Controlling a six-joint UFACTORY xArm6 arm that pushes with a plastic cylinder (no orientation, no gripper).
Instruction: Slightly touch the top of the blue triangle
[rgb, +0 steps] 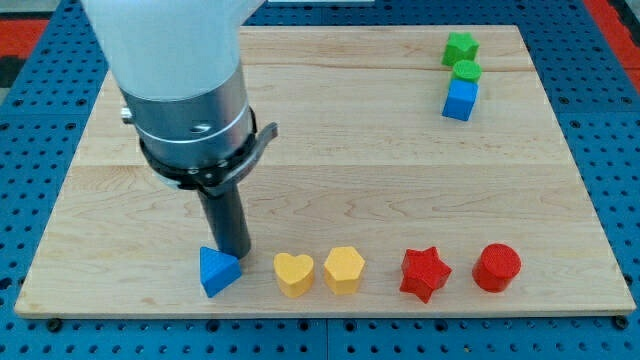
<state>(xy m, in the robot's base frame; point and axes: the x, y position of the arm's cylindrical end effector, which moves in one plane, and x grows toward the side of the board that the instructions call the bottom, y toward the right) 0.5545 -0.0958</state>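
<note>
My tip (236, 256) (a plain rod, no jaws to open or shut) sits at the top edge of the blue triangle (218, 271), seemingly touching. The triangle lies near the bench's (350, 150) bottom edge, left of the yellow heart (293, 274).

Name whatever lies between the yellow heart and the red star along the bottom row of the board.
In the camera view, one block lies between the yellow heart and the red star: a yellow hexagon, close beside the heart.
</note>
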